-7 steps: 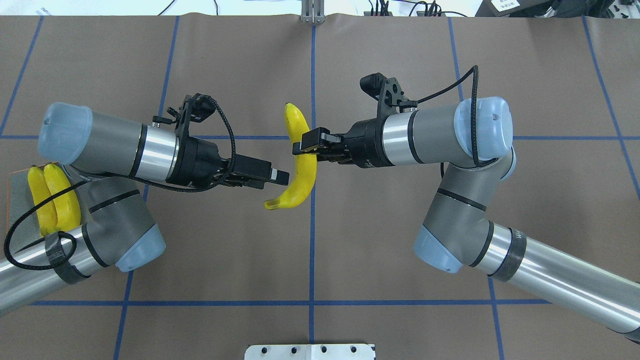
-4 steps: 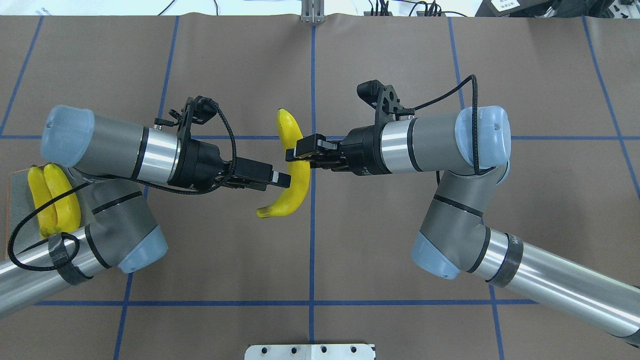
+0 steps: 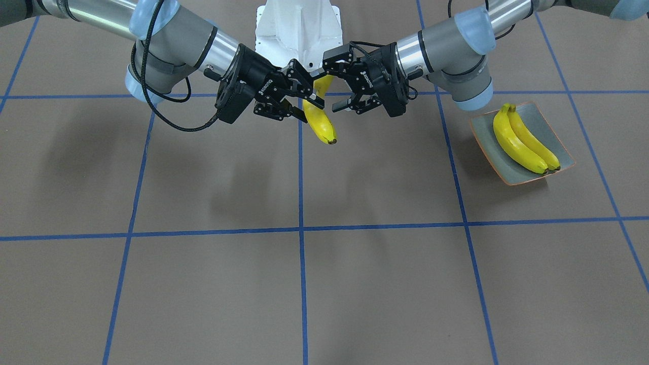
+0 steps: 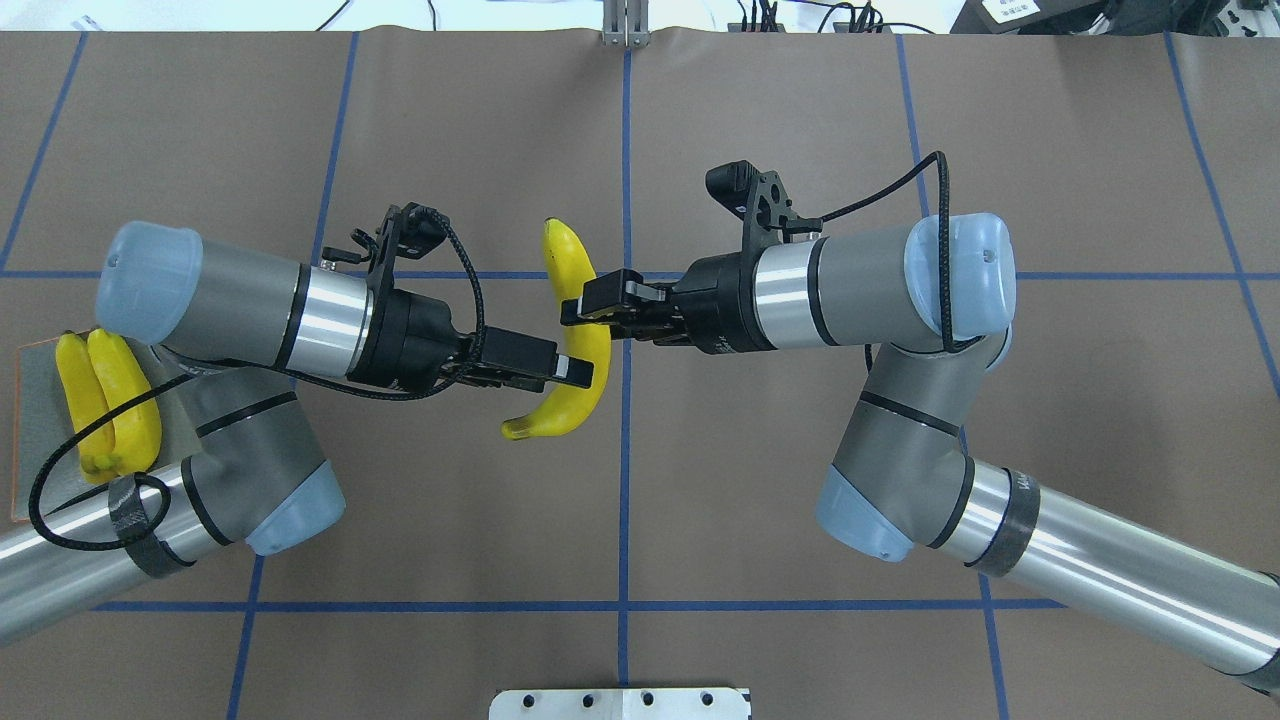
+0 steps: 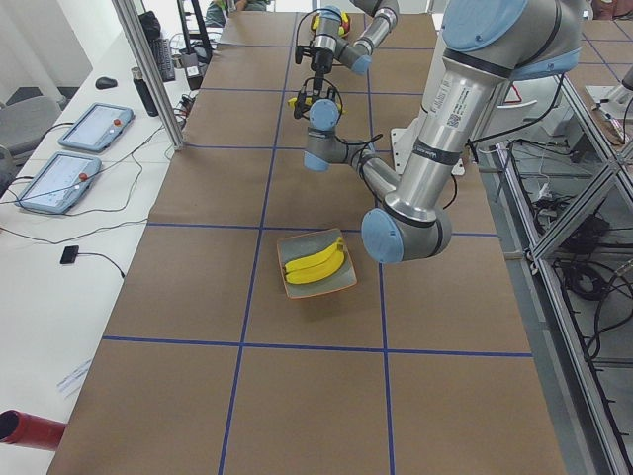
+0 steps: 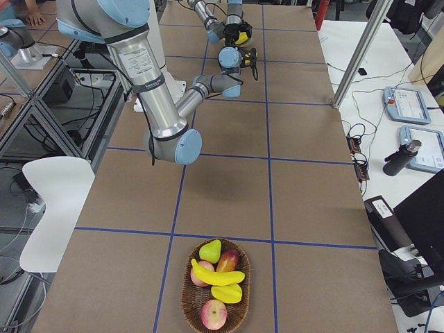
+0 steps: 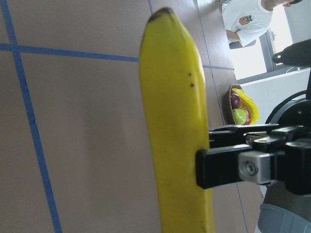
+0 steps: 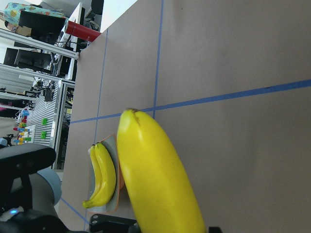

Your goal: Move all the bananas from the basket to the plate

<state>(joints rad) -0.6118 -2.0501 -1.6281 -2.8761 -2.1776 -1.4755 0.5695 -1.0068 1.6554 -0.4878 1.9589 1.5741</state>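
Observation:
A yellow banana [image 4: 572,330] hangs in the air over the table's middle, with my right gripper [image 4: 583,310] shut on its midsection. My left gripper [image 3: 337,80] is open, its two fingers standing above and below the banana's stem half; in the overhead view the left gripper [image 4: 578,372] overlaps the banana's lower part. Two more bananas [image 3: 522,139] lie side by side on the grey-green plate [image 3: 487,137] at the table's left end. The wicker basket [image 6: 191,291] at the far right end holds another banana [image 6: 216,277] among other fruit.
The basket also holds a pear [image 6: 210,250], an apple [image 6: 213,314] and other round fruit. The brown table [image 4: 640,500] carries blue tape lines. A white base plate [image 4: 620,703] sits at the near edge. Tablets [image 5: 64,178] lie on a side bench.
My right gripper carried the banana a little leftward. The left gripper moved right, from just beside the banana to having its open fingers around it.

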